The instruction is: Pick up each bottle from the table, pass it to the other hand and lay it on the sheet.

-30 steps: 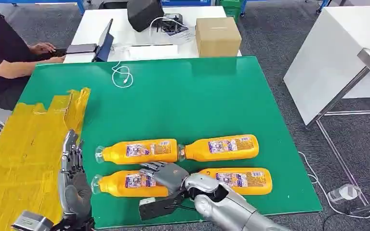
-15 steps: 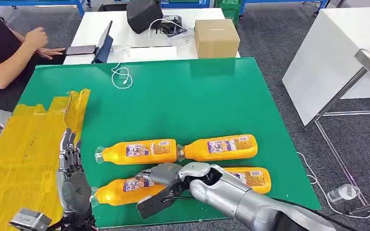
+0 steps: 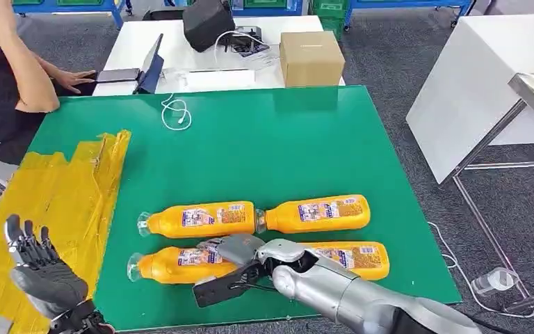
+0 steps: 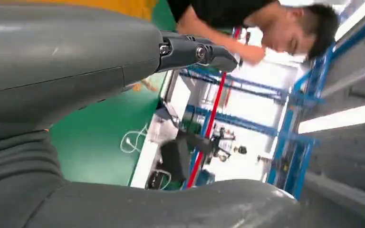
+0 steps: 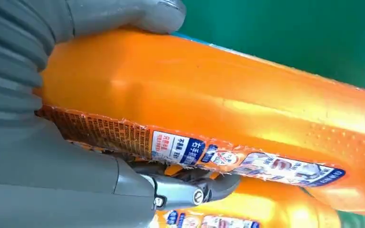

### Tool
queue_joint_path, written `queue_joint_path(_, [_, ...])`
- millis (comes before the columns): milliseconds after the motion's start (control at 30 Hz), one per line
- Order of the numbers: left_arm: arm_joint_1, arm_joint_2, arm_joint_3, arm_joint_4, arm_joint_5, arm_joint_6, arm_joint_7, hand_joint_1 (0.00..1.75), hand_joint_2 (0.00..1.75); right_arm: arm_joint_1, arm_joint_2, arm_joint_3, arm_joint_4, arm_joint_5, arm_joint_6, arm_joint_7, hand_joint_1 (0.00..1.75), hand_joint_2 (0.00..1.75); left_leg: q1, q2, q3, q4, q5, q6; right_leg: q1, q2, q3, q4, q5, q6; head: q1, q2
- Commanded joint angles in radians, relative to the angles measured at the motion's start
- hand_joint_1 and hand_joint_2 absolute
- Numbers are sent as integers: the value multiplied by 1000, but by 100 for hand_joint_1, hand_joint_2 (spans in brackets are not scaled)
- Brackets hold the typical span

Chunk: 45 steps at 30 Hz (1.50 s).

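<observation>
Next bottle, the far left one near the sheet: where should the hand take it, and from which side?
Grip the far left bottle around its labelled mid-body, from above. It lies flat, its neck pointing toward the yellow sheet; its base nearly touches the neighbouring bottle, so ends are poor.

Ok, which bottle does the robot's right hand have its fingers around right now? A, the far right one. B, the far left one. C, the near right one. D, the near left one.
D: the right hand wraps its fingers around the near left bottle, while the left hand is raised, holding nothing, over the yellow sheet.
</observation>
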Motion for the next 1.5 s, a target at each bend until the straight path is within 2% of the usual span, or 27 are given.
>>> queue_joint_path(33, [72, -16, 132, -44, 180, -14, 3, 0, 175, 348, -7, -302, -187, -90, -349, -85, 175, 175, 1, -1, 0, -2, 1, -1, 2, -1, 1, -3, 1, -1, 0, 0])
queue_joint_path(67, [86, -16, 121, -42, 184, -40, 3, 0, 175, 443, -24, -369, -362, -70, -392, -122, 175, 175, 2, -2, 0, -3, 1, -1, 2, -2, 2, -4, 1, -2, 0, 0])
queue_joint_path(100, [86, -16, 121, -42, 184, -40, 3, 0, 175, 443, -24, -369, -362, -70, -392, -122, 175, 175, 2, -3, 0, -2, 1, -1, 2, -3, 1, -3, 0, -1, 0, 0])
queue_joint_path(133, [82, -16, 107, -30, 172, -43, 3, 0, 175, 519, -33, -422, -502, -48, -401, -140, 175, 175, 2, -3, 0, -1, 0, 0, 2, -3, 1, -2, 0, -1, 1, 0])
queue_joint_path(200, [79, -16, 75, 19, 158, -79, 3, 0, 175, 605, -15, -506, -623, -21, -403, -212, 175, 175, 2, -4, -3, 0, -1, -1, 2, -4, 0, -1, -2, -2, 0, 0])
queue_joint_path(267, [71, -16, 47, 68, 135, -116, 7, 0, 175, 662, 4, -561, -700, 1, -406, -266, 175, 175, 1, -5, -8, 0, -1, 0, 1, -5, 6, -1, -2, -1, 0, 0])
queue_joint_path(333, [61, -16, 36, 90, 136, -144, 20, 0, 175, 679, 16, -583, -725, 13, -404, -283, 175, 175, 0, -6, -13, 0, 1, 1, 0, -5, 2, 1, -1, 0, 0, 0])
queue_joint_path(367, [57, -5, 15, 101, 151, -230, 48, 0, 175, 683, 25, -594, -734, 5, -400, -315, 175, 175, 1, -6, -10, 0, -1, 0, 1, -6, 5, -1, -4, -2, 0, 0])
queue_joint_path(533, [39, -13, 20, 146, 159, -371, 99, 0, 175, 672, 41, -618, -712, 3, -376, -340, 175, 175, 0, -3, -16, 0, 2, 1, 0, -4, -2, 0, 1, -1, 0, 0])
queue_joint_path(633, [28, 17, -22, 191, 213, -594, 151, 0, 175, 631, 50, -622, -656, 2, -331, -353, 175, 175, 0, -3, -15, -1, 2, 1, -1, -3, -2, -1, 1, -1, 0, 0])
queue_joint_path(700, [26, 9, -22, 202, 212, -645, 148, 0, 175, 616, 64, -631, -625, 4, -311, -361, 175, 175, 0, -2, -15, -1, 2, 1, -1, -3, -3, -1, 1, 0, 0, 0])
queue_joint_path(1267, [30, 2, -10, 193, 214, -691, 147, 0, 175, 603, 69, -623, -602, 21, -292, -356, 175, 175, 1, -1, -14, -1, 2, 1, 0, -1, -2, -1, 1, -1, 0, 0])
queue_joint_path(1367, [21, -4, -3, 203, 215, -754, 158, 0, 175, 551, 57, -588, -519, 81, -246, -287, 175, 175, 1, 0, -14, -1, 2, 1, 0, -1, -1, -2, 1, -1, 0, 0])
queue_joint_path(1500, [9, -6, -5, 221, 212, -805, 169, 0, 175, 486, 80, -534, -385, 136, -211, -265, 175, 175, 1, 2, -13, -2, 2, 1, 0, 1, 0, -3, 2, -1, 0, 0])
